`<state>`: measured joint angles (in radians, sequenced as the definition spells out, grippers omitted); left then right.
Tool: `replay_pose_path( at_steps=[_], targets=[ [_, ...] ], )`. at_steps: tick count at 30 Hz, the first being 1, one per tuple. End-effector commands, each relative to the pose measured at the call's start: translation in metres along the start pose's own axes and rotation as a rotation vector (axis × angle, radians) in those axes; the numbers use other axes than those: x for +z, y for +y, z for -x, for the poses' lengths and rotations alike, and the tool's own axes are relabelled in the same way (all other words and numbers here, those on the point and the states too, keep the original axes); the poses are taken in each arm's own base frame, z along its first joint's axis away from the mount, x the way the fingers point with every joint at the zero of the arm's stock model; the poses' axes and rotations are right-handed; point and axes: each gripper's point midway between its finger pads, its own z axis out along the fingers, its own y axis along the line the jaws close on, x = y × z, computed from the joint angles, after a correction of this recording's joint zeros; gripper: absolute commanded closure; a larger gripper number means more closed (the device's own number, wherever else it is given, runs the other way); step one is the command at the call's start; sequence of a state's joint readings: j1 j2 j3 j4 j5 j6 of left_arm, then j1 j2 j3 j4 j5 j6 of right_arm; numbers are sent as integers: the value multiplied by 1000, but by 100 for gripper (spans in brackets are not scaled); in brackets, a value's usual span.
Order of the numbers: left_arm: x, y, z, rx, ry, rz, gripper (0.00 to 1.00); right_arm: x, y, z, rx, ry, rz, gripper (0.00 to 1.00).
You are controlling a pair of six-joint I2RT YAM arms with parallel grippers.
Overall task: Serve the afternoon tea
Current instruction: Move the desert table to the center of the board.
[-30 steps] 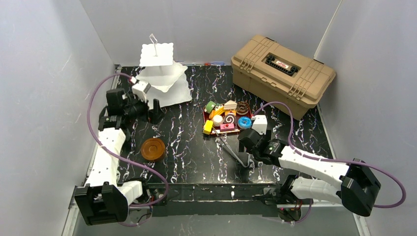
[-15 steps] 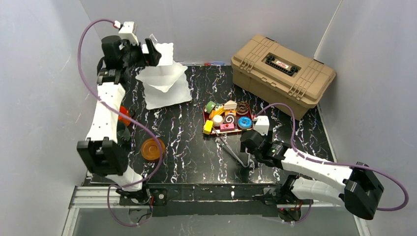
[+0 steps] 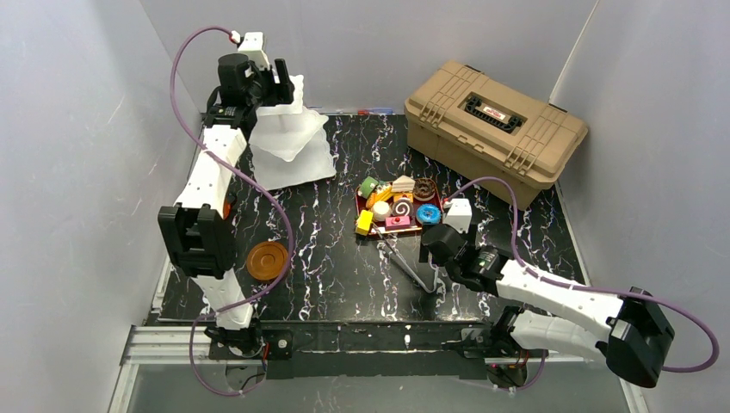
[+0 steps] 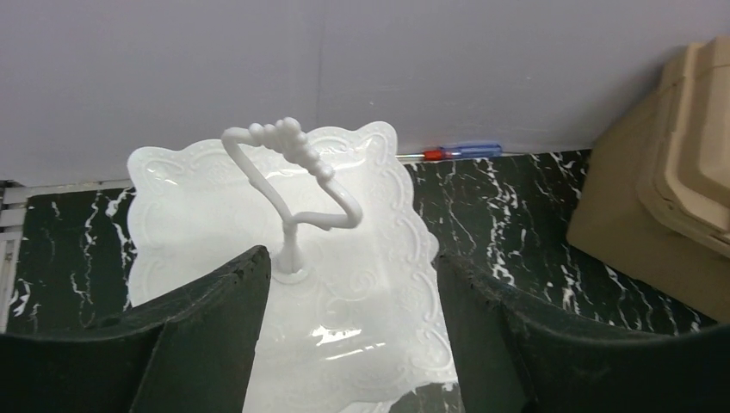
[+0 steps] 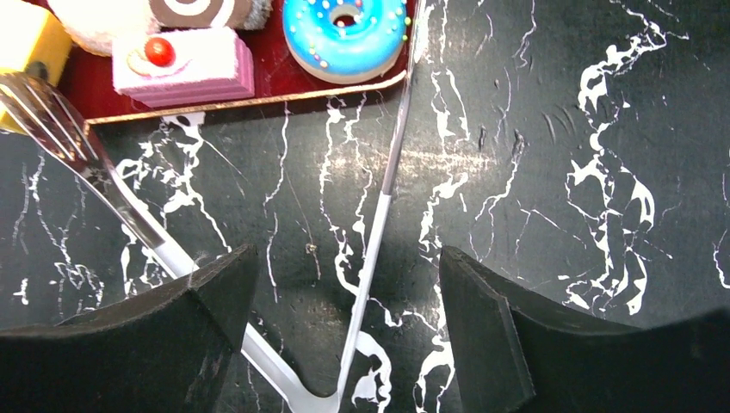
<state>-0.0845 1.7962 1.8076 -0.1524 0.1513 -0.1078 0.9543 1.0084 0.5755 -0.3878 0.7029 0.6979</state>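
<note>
Hovering at stand, left gripper spread clear either side of handle, right gripper spread above tongs

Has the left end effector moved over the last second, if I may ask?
Yes: the left end effector rose from beside the three-tier stand's base to its top handle.

Plain pale grey walls enclose a black tabletop veined with white, evenly lit.
</note>
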Motion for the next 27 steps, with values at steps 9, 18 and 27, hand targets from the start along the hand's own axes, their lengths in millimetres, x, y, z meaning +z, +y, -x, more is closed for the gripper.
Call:
replay_pose_path(
  at_steps=[9,18,27],
  targets=[
    [7,10,31,138,-107,71,41,-12,17,35,40,-82,64,16],
    [33,16,16,140,-53,79,65,-13,12,36,51,-93,50,17],
    [19,1,13,133,-66,60,92,-11,9,34,51,-96,35,18]
  ],
)
